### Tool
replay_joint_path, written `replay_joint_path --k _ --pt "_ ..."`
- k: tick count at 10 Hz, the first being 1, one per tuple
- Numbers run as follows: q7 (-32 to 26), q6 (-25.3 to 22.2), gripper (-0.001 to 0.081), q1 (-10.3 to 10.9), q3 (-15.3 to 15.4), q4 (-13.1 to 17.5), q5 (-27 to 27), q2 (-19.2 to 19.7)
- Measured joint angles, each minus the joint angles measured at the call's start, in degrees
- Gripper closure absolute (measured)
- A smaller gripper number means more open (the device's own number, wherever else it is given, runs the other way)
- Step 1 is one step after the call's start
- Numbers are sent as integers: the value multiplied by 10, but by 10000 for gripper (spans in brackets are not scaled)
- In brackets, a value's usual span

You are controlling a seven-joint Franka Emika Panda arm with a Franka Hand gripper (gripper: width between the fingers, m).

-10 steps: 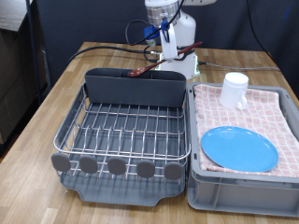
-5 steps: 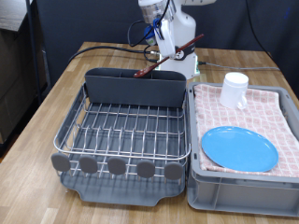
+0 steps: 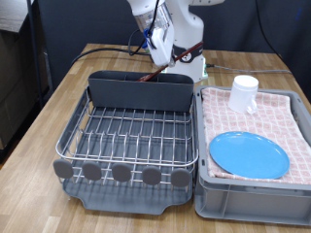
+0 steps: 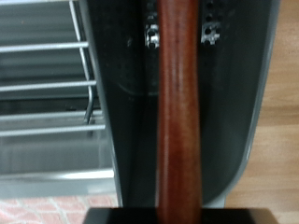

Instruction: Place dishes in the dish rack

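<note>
My gripper (image 3: 163, 43) is shut on the reddish-brown wooden spoon (image 3: 187, 52). It holds the spoon tilted above the back of the dish rack (image 3: 126, 136), with the lower end dipping into the grey cutlery caddy (image 3: 141, 92). In the wrist view the spoon handle (image 4: 177, 112) runs straight across the open caddy (image 4: 126, 103). The rack wires (image 4: 47, 84) show beside it. The bright-blue plate (image 3: 249, 153) and the white cup (image 3: 244, 93) lie on the pink checked cloth in the grey crate (image 3: 253, 199) at the exterior view's right.
The rack and crate stand side by side on a wooden table (image 3: 58, 107). Round grey discs (image 3: 120, 173) line the rack's near edge. The robot's white base (image 3: 192, 66) and cables (image 3: 117, 49) are behind the caddy. A dark wall is at the left.
My gripper has turned a little with the spoon. The spoon's lower end has come down into the caddy.
</note>
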Motion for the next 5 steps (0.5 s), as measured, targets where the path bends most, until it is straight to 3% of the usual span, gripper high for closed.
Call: replay_joint_path --k 4,5 --pt "-34 37 714 0 -24 -2 2 32" --pt "-36 48 663 0 -25 -2 2 38"
